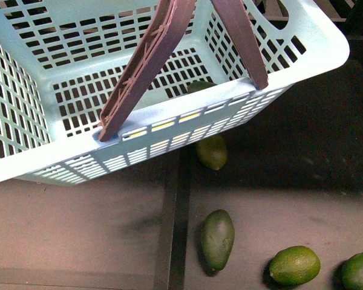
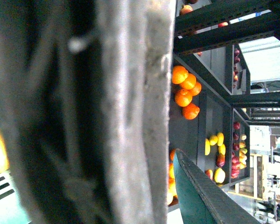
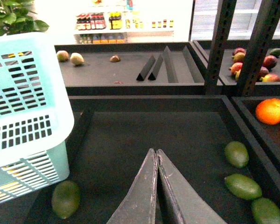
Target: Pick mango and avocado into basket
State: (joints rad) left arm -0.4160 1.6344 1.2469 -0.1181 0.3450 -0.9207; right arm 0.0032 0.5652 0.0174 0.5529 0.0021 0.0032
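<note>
Looking along our right gripper (image 3: 156,156), we see its two dark fingers (image 3: 140,196) pressed together at the tips with nothing between them, over the dark floor of a shelf tray (image 3: 177,130). Off to one side of the fingers, near their base, an avocado (image 3: 66,198) lies on that floor just beside the lower corner of the basket (image 3: 32,116); three brighter green fruits (image 3: 242,185) lie well apart on the other side. From the front, the basket fills the upper picture with its brown handle (image 1: 146,66) swung up over the near rim. A dark green avocado also lies below it by the tray divider (image 1: 174,229), and another green fruit (image 1: 212,151) sits half under the basket's edge. Yellow shows through the basket slots, too little for us to name. Our left wrist view is blocked by blurred grey close up, so we cannot tell how that gripper stands; oranges (image 2: 186,91) sit on shelves beyond.
</note>
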